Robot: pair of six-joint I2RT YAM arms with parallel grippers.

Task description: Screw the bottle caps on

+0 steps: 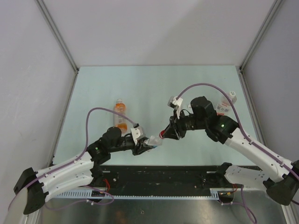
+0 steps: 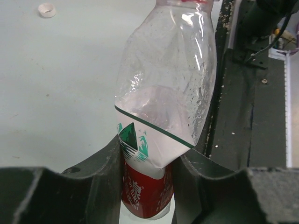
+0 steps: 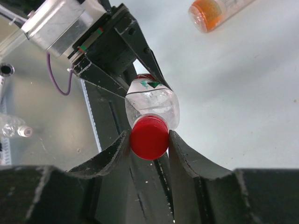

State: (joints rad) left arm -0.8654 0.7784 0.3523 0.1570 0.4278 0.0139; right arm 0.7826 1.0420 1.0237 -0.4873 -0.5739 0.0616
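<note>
Top view, left gripper (image 1: 145, 145): clenched on the red-label bottle (image 1: 153, 141), lifted off the table (image 1: 93, 84) with the neck aimed right to meet the other arm.
Top view, right gripper (image 1: 168, 134): pinched on the red cap (image 1: 162, 135), pressed against that neck; judged to be mid-screwing.
Top view, bottles counted: three. One in hand, the orange bottle (image 1: 120, 114) lying behind the left arm, the white-label bottle (image 1: 223, 107) far right, well apart.
Left wrist view, grip: fingers (image 2: 100, 186) clamped round the labelled lower body, walls dented inward; probably squeezed hard so as not to spin under the twist.
Left wrist view, caps counted: one white cap (image 2: 46, 9) loose on the table, far from the bottle.
Right wrist view, grip: red cap between both pads, seated on the bottle mouth; depth of threading impossible to tell.
Right wrist view, background: orange bottle on its side, top right.
Caps in all: one red, one white for certain; second white not made out.
</note>
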